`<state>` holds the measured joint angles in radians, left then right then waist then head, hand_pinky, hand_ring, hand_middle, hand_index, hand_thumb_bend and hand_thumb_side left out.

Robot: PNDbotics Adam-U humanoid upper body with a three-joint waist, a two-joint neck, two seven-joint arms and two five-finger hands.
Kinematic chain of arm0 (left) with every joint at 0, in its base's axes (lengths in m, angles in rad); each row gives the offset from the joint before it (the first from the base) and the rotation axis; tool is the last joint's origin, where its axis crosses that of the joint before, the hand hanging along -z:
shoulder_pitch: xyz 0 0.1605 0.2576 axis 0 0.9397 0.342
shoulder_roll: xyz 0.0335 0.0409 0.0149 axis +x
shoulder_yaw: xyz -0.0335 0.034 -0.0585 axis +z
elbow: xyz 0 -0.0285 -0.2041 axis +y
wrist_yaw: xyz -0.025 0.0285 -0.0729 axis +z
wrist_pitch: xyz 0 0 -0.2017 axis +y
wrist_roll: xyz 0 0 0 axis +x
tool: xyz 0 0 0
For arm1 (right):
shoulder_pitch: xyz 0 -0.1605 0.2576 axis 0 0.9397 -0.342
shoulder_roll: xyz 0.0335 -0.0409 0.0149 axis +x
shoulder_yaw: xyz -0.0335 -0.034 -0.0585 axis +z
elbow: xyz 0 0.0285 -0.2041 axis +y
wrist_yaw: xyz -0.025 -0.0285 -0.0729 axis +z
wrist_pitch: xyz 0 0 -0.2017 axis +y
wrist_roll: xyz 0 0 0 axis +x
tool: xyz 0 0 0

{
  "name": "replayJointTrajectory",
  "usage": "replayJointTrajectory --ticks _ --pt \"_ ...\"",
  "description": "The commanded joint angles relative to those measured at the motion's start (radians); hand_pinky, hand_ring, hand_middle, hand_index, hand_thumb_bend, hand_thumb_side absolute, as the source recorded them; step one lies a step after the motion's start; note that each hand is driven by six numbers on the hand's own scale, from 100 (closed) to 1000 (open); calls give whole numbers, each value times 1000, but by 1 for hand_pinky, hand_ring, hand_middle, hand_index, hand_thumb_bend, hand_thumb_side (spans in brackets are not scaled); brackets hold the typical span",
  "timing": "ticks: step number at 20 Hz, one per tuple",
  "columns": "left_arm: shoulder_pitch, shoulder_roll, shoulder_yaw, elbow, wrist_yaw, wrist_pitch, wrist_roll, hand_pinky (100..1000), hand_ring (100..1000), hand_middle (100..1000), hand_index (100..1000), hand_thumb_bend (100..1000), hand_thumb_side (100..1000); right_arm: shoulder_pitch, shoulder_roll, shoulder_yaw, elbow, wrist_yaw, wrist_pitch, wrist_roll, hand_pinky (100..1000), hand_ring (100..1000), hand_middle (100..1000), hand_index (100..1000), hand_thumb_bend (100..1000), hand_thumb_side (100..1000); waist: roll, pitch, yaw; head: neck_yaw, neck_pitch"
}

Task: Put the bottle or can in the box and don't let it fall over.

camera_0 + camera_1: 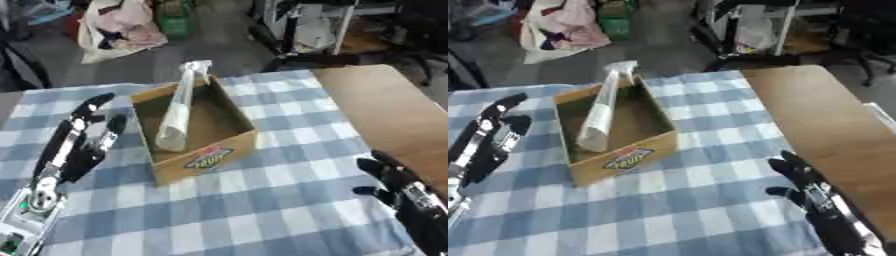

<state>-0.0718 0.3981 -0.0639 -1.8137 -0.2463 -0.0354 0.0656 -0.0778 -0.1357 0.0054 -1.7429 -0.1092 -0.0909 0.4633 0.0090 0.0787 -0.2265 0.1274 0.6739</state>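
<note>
A clear spray bottle [178,109] with a white trigger top stands tilted inside the open cardboard box [229,145], its base on the box floor and its top leaning against the far rim. My left hand [80,140] hovers just left of the box with bent fingers curving toward it, holding nothing. At the lower right, my right hand [808,186] rests open over the checked cloth, well apart from the box.
A blue-and-white checked cloth [262,205] covers the table; bare wooden tabletop [385,110] shows at the right. Beyond the far edge are a white bag of clothes [118,27], a green crate [173,20] and chair legs on the floor.
</note>
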Motion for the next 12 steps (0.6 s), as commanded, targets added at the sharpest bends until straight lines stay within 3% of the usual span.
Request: replayJointTrajectory --ticks 1,5,9,12 --pt "28 -70 9 -33 51 -41 -5 876 989 884 937 356 971 -2 -12 -12 -9 5 -2 -7 762 1000 882 1000 100 830 -4 -17 8 10 17" --pt "52 -159 -2 4 93 -81 11 861 970 868 923 339 982 6 -10 -18 -8 6 -4 -15 762 1000 882 1000 100 831 -13 -22 25 35 54" --pt "50 -191 -31 48 127 -105 13 856 963 858 916 322 999 11 -7 -18 -5 6 -3 -17 761 1000 881 1000 100 833 -19 -24 35 68 90" --pt "46 -199 -50 70 137 -112 -1 852 958 852 910 309 1000 11 -5 -24 -3 3 0 -23 760 1000 880 999 100 836 -22 -21 38 84 95"
